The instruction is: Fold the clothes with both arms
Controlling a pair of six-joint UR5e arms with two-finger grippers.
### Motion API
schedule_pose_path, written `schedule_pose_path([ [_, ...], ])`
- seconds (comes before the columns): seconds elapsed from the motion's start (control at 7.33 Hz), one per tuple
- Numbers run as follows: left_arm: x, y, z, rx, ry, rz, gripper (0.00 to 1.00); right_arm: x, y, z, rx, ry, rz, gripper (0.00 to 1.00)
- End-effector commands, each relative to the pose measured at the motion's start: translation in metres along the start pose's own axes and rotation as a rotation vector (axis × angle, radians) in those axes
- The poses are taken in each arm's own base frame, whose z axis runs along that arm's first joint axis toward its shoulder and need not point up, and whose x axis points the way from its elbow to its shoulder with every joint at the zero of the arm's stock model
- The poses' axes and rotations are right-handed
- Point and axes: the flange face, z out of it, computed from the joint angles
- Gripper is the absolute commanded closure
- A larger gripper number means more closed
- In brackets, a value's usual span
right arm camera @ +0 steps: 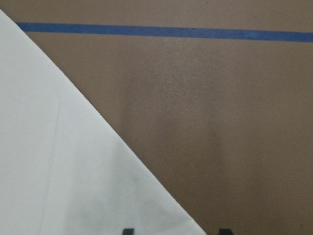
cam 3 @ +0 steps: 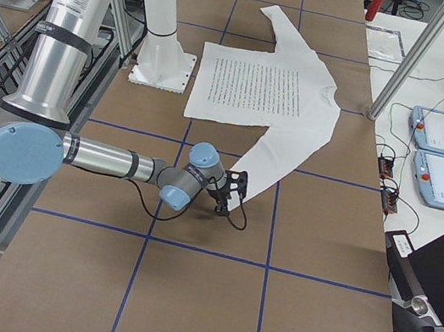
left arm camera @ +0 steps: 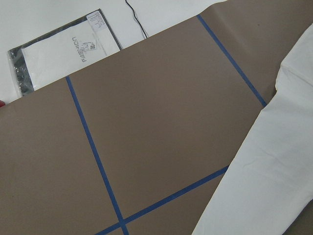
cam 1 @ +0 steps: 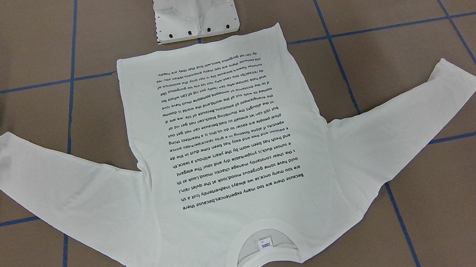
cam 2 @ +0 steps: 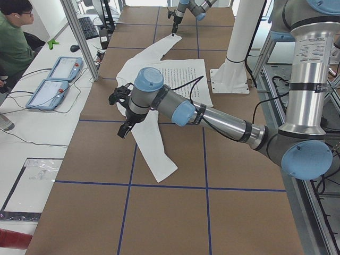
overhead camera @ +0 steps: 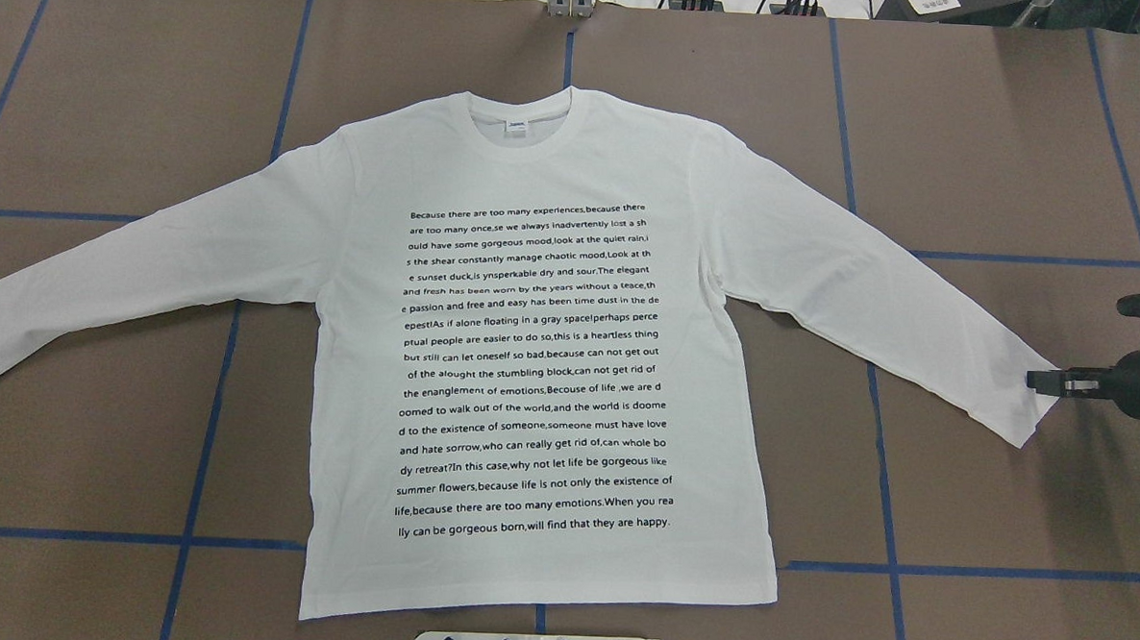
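The white long-sleeved shirt (overhead camera: 539, 357) lies flat on the brown table, text side up, with both sleeves spread out; it also shows in the front view (cam 1: 222, 155). My right gripper (overhead camera: 1044, 381) is low at the right sleeve's cuff (overhead camera: 1028, 407). In the right wrist view its fingertips (right arm camera: 128, 230) stand apart, one over the sleeve (right arm camera: 63, 161) and one over bare table, so it is open. My left gripper (cam 2: 125, 129) hangs above the left sleeve (cam 2: 154, 154). It shows only in the exterior left view, where it is open.
The white pedestal base (cam 1: 195, 11) stands just beyond the shirt's hem. Blue tape lines (overhead camera: 209, 439) grid the table. Teach pendants (cam 2: 53, 79) and a seated person (cam 2: 13, 42) are along the far side. A plastic bag (left arm camera: 58, 49) lies past the table's corner.
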Motion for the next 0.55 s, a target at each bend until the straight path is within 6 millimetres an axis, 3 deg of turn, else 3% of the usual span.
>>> schedule_pose_path([
  [0.0,0.002,0.001,-0.002,0.002,-0.002,0.002,0.0,-0.004,0.0,-0.001,0.001,-0.007,-0.004,1.0],
  [0.41,0.002,0.001,-0.002,0.002,0.0,0.002,0.0,-0.026,-0.012,-0.032,0.026,-0.059,-0.014,1.0],
])
